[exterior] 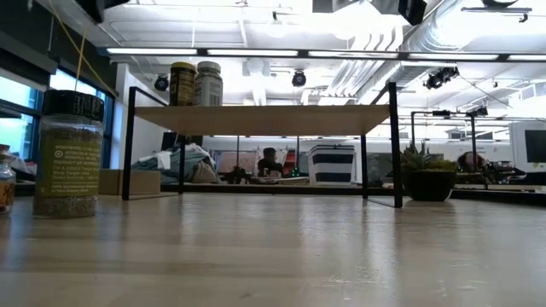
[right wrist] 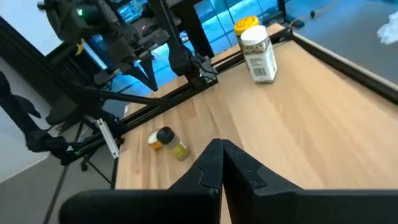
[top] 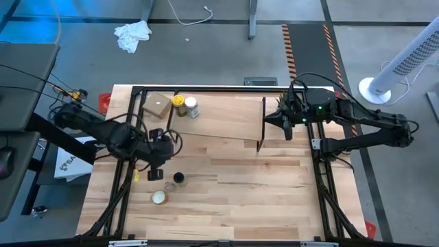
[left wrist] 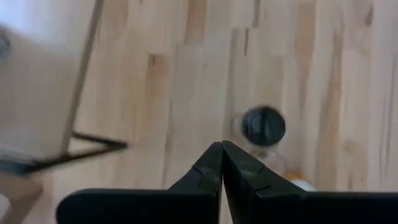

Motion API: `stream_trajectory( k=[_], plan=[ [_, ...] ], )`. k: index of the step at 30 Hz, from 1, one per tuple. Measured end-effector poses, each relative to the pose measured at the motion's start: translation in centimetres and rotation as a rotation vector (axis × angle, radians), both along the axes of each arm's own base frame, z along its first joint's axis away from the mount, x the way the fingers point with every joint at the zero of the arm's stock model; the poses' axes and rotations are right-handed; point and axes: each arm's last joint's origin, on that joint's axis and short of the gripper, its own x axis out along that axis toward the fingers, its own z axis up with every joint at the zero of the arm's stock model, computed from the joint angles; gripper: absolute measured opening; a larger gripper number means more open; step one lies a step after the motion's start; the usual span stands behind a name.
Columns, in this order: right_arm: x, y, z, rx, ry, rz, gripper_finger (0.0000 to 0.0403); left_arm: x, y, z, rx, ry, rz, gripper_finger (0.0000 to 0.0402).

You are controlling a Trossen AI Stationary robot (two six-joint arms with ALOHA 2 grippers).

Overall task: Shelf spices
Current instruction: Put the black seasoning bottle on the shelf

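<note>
The shelf point(top: 206, 116) is a light-wood plank on thin black legs, standing at the table's far side. A yellow jar point(top: 178, 103) and a white-capped jar point(top: 191, 108) stand upright on its left end, also seen in the low view point(exterior: 182, 83) point(exterior: 209, 83). The black-capped jar point(top: 179, 180) stands on the tabletop near the left front, with the small clear glass jar point(top: 159, 197) beside it. My left gripper point(left wrist: 221, 152) is shut and hovers above the table, just left of the black-capped jar point(left wrist: 263, 126). My right gripper point(right wrist: 222, 152) is shut, above the shelf's right end.
A small cardboard box point(top: 157, 104) sits on the tabletop just left of the shelf. The black table frame point(top: 206, 88) runs along the far edge and both sides. Bare wood point(top: 260, 192) stretches across the table's near right part. A fan point(top: 401, 62) stands off the table.
</note>
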Motion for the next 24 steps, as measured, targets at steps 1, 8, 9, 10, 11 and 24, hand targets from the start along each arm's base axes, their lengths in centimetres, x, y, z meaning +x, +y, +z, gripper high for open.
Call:
stream_trajectory(
  k=[1, 8, 9, 10, 11, 24],
  plan=[
    [0.2, 0.0, -0.1, 0.010, 0.005, -0.002, 0.0000, -0.3, -0.3, -0.4, 0.002, 0.007, 0.006, 0.0012],
    [2.1, 0.9, -1.2, 0.096, 0.057, -0.002, 0.0000, -2.0, -1.4, -3.0, 0.073, 0.087, -0.132, 0.0082],
    [2.5, 1.1, -1.4, 0.111, 0.062, -0.007, 0.0000, -2.2, -1.5, -3.2, 0.085, 0.094, -0.148, 0.0096],
    [2.9, 1.2, -1.5, 0.122, 0.064, -0.012, 0.0000, -2.5, -1.5, -3.3, 0.102, 0.096, -0.166, 0.0111],
    [3.2, 1.4, -1.6, 0.132, 0.065, -0.016, 0.0000, -2.7, -1.6, -3.3, 0.121, 0.096, -0.178, 0.0126],
    [5.8, 2.5, -2.4, 0.206, 0.035, -0.040, 0.0000, -2.6, -2.8, -3.9, 0.068, -0.052, -0.127, 0.0290]
  ],
)
